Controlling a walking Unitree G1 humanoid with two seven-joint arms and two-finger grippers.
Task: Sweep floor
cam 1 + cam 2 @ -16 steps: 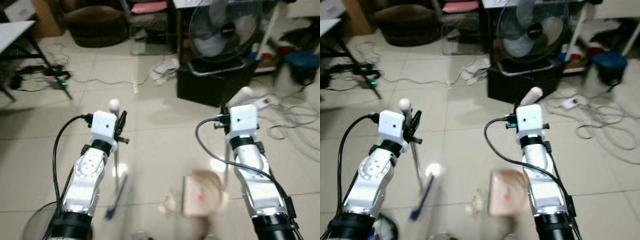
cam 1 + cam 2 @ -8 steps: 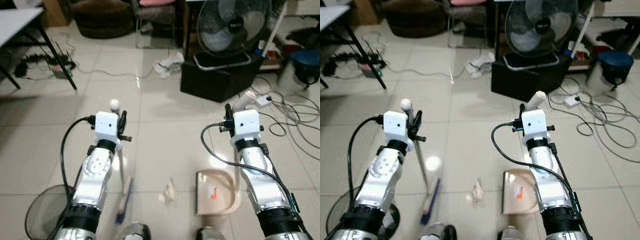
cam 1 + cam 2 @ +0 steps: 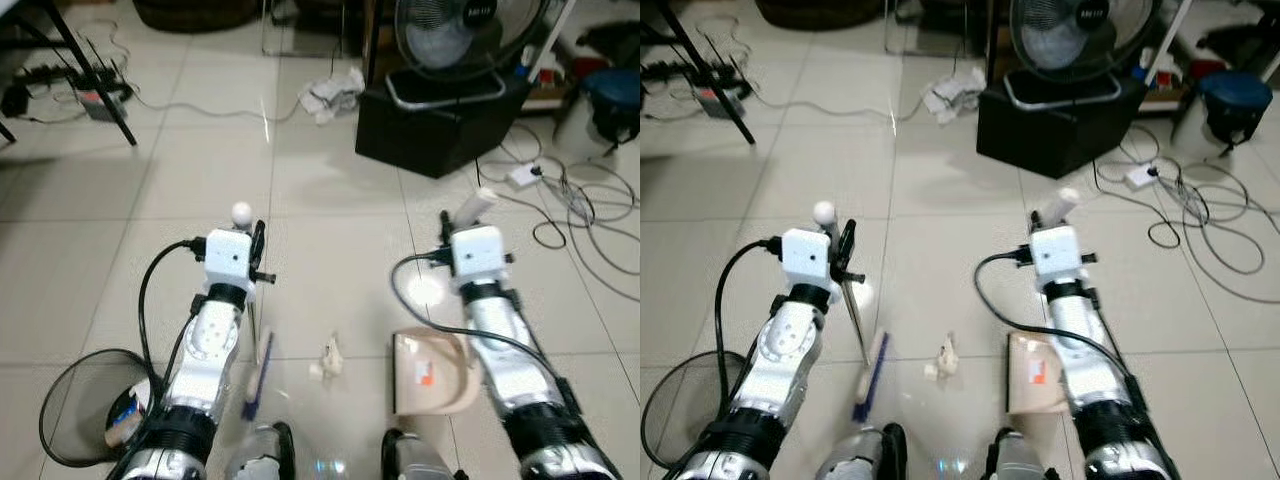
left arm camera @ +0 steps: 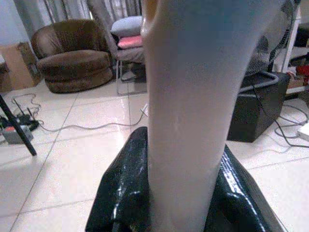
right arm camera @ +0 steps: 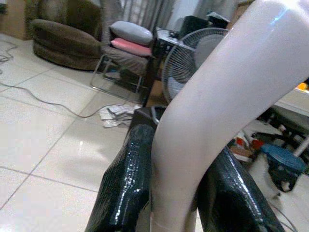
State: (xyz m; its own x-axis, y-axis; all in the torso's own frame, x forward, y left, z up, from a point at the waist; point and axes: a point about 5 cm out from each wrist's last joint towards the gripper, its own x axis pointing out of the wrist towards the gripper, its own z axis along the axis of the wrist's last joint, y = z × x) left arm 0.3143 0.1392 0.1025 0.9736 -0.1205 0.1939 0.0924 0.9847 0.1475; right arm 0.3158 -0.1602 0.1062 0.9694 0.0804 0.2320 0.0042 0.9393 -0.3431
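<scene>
My left gripper [image 3: 256,252] is shut on the pale broom handle [image 4: 186,96], and the broom's blue bristle head [image 3: 258,372] rests on the tiles below it. My right gripper [image 3: 462,226] is shut on the cream handle [image 5: 203,96] of a beige dustpan [image 3: 432,372], which lies flat on the floor. A small crumpled scrap of paper [image 3: 328,358] lies between the broom head and the dustpan, touching neither. In each wrist view, black fingers [image 4: 123,188] [image 5: 128,183] clamp both sides of the handle.
A black mesh bin [image 3: 70,412] with some rubbish stands at my lower left. A fan on a black box [image 3: 440,120] is ahead on the right, with loose cables [image 3: 585,225] beside it. Table legs [image 3: 100,80] and a power strip are far left. My feet [image 3: 270,455] are just below the litter.
The whole picture has shifted and sharpened, so the camera has moved; the bin now shows more fully. Both grippers keep their hold on broom and dustpan, which stay either side of the scrap.
</scene>
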